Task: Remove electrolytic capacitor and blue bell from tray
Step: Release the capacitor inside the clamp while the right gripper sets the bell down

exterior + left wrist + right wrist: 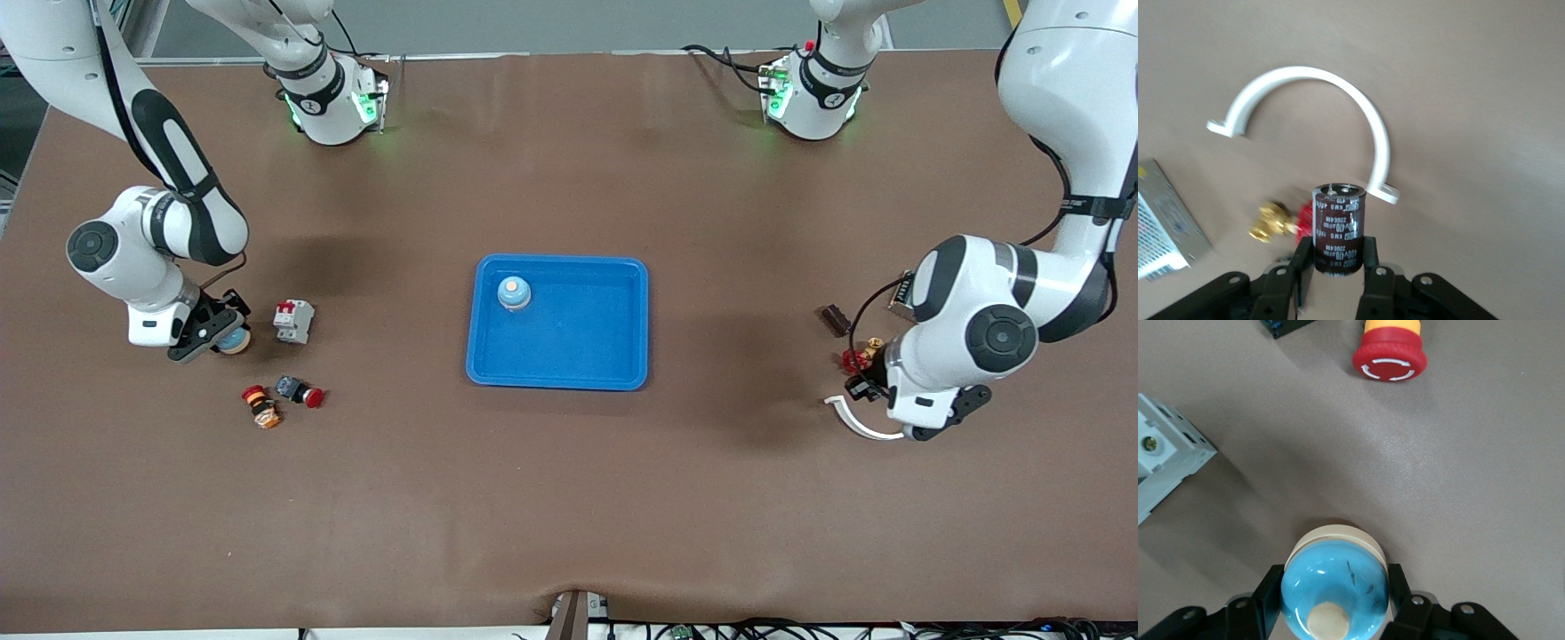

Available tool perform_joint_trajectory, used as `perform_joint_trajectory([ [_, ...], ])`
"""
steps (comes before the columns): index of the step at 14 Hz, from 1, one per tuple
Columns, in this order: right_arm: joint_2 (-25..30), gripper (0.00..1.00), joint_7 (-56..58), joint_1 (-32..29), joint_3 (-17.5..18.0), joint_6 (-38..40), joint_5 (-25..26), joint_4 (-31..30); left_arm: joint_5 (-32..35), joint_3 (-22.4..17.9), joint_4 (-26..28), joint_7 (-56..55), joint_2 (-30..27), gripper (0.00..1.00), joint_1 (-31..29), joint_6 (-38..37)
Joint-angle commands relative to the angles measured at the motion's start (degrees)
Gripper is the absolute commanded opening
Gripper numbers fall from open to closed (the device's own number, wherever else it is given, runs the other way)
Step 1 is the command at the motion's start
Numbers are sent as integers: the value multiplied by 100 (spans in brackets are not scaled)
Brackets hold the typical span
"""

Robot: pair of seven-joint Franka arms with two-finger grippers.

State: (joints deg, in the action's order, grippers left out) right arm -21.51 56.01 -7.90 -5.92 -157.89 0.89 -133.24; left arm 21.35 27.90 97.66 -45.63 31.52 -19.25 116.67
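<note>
My right gripper (pixel 213 336) is shut on a blue bell with a cream button (pixel 235 340), low over the table at the right arm's end; in the right wrist view the fingers (pixel 1269 592) press both sides of the bell (pixel 1338 577). My left gripper (pixel 867 391) is shut on a dark brown capacitor (pixel 1338 230), held upright well above the table at the left arm's end; the arm mostly hides it in the front view. A blue tray (pixel 569 356) lies mid-table with a second blue bell (pixel 514 292) in its corner.
Near the right gripper lie a grey breaker (pixel 293 320) and two red push buttons (pixel 300 391) (pixel 260 406). Near the left gripper lie a white curved clamp (pixel 1318 87), a red-and-gold connector (pixel 1281 220), a grey labelled box (pixel 1161 220) and a dark block (pixel 834 318).
</note>
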Motion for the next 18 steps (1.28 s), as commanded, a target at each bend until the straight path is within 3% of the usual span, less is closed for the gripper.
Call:
perform_joint_trajectory([
  [1,59,40,68,-124,100,-93,34,-80,544,66,69,178,205,0,-218,171],
  [3,59,45,59,-124,100,-93,-1,-80,773,66,95,186,398,0,-342,400],
  [5,59,74,59,-124,100,-93,-1,-80,1045,58,112,213,583,0,-403,506],
  [6,59,100,42,-115,100,-84,-10,-71,1203,58,113,213,671,0,-447,532],
  [12,217,100,-28,-72,117,126,-10,-27,1328,31,200,213,926,2,-527,919],
  [13,322,100,-20,-71,126,336,-19,25,1328,31,200,204,927,24,-527,919],
  [15,550,100,-55,-45,126,766,-124,139,1328,31,200,169,900,83,-536,919],
  [16,647,100,-124,-28,126,1021,-264,201,1328,31,200,143,874,100,-536,911],
  [18,919,100,-344,68,126,1434,-650,280,1328,49,201,151,769,100,-518,841],
])
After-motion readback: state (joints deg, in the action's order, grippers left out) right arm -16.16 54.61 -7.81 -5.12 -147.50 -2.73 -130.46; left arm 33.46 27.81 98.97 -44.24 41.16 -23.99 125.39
